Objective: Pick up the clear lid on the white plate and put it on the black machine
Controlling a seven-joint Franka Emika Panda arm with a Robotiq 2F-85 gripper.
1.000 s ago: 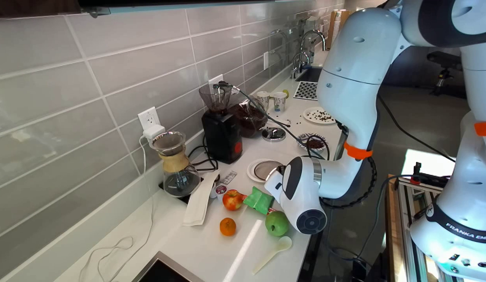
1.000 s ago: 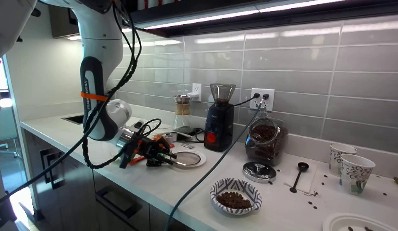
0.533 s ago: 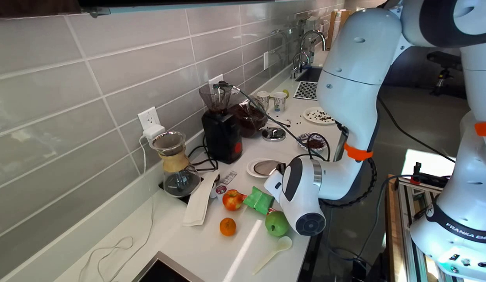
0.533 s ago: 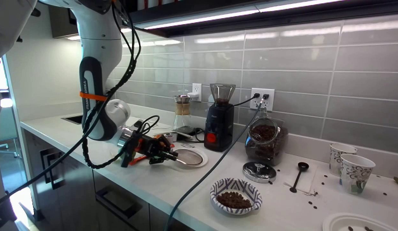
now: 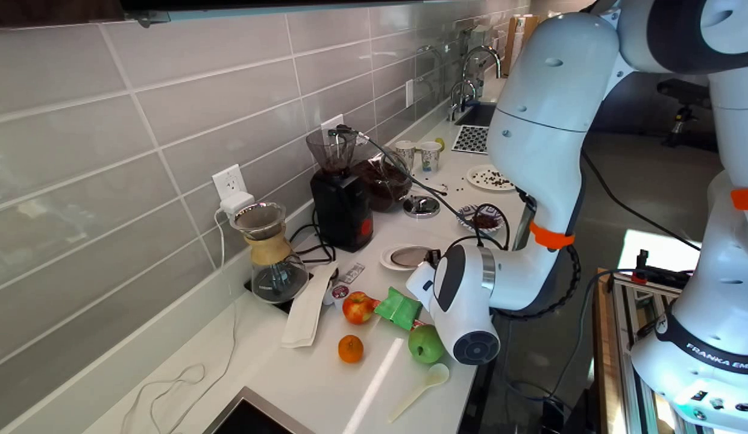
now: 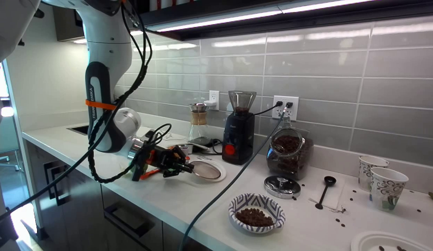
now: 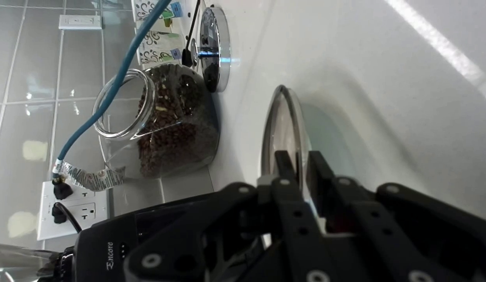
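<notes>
- clear lid (image 6: 206, 170) and my gripper (image 7: 301, 164) had shifted slightly since the earlier frame
- narrow jaws held its rim, over the white plate (image 6: 223, 170)
- a cable (image 7: 130, 55) crossed open counter (image 6: 188, 202) beside the plate
- wrist view cut off the black machine (image 7: 109, 243); lid-plate contact i couldn't tell

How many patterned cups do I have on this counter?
2. In an exterior view, the front cup stands to the right of the black scoop; the rear cup is behind it, partly covered. More could be hidden behind the arm.
</notes>
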